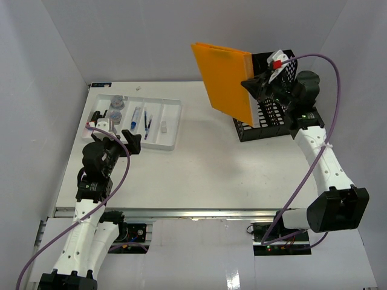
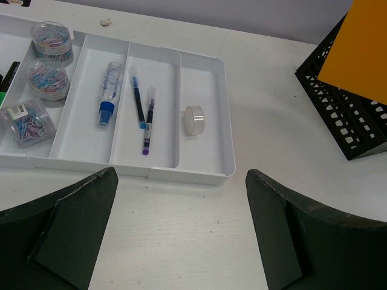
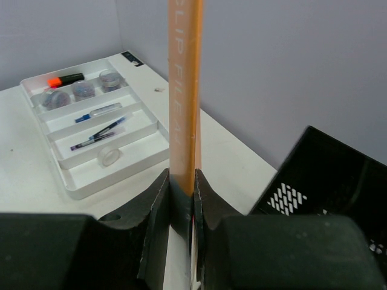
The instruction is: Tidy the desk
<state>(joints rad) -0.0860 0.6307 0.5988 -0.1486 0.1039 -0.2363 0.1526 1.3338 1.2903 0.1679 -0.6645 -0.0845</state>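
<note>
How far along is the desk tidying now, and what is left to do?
Looks done: pens, tape roll and clip jars lie sorted in the white tray. In hand: the right gripper is shut on the orange folder, held upright in the air beside the black basket. Left: probably setting the folder into that basket. The left gripper is open and empty, near the tray.

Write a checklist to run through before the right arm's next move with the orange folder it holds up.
1. The right gripper is shut on the orange folder: ok.
2. Folder held clear of the desk: ok.
3. Folder lined up over the black basket: cannot tell.
4. Basket's inside free: cannot tell, partly hidden.
5. The left gripper is open, holds nothing, and is far from the folder: ok.
</note>
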